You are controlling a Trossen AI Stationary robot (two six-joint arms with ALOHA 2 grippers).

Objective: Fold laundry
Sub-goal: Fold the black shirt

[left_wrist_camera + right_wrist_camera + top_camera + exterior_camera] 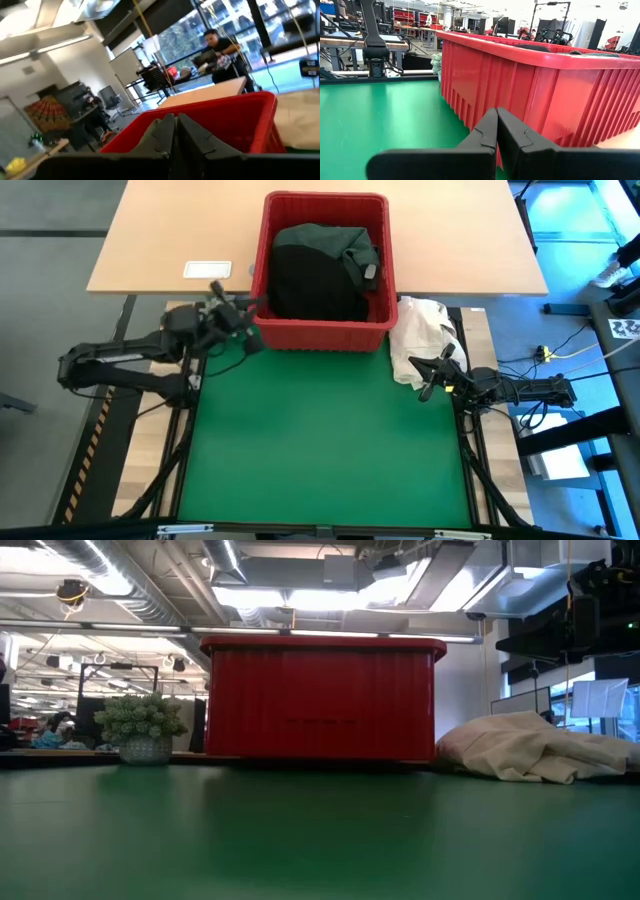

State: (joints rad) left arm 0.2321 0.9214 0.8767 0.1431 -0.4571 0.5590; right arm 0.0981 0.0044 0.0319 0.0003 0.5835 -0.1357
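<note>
The laundry [318,270], a dark heap of black and dark green cloth, lies inside the red basket [325,333], filling most of its floor. The basket stands at 12 o'clock on the desk, at the far edge of the green mat [325,440]; the low view shows its ribbed front wall [320,700] only, with the contents hidden.

A cream-white cloth heap [420,335] lies just beside the basket's right corner, at about 2 o'clock on the mat's edge.

The left gripper [252,340] sits at 10 o'clock, near the basket's front left corner, its fingers [165,137] pressed together and holding nothing. The right gripper [428,383] sits at 3 o'clock, over the lower fringe of the cream cloth, its fingers [487,132] likewise pressed together and empty; whether it touches the cloth cannot be told.

A white card [207,269] lies on the wooden desk [170,240] behind the mat, at 11 o'clock. A potted plant [140,728] stands left of the basket in the low view. A person [220,52] shows in the room beyond, in the left wrist view.
</note>
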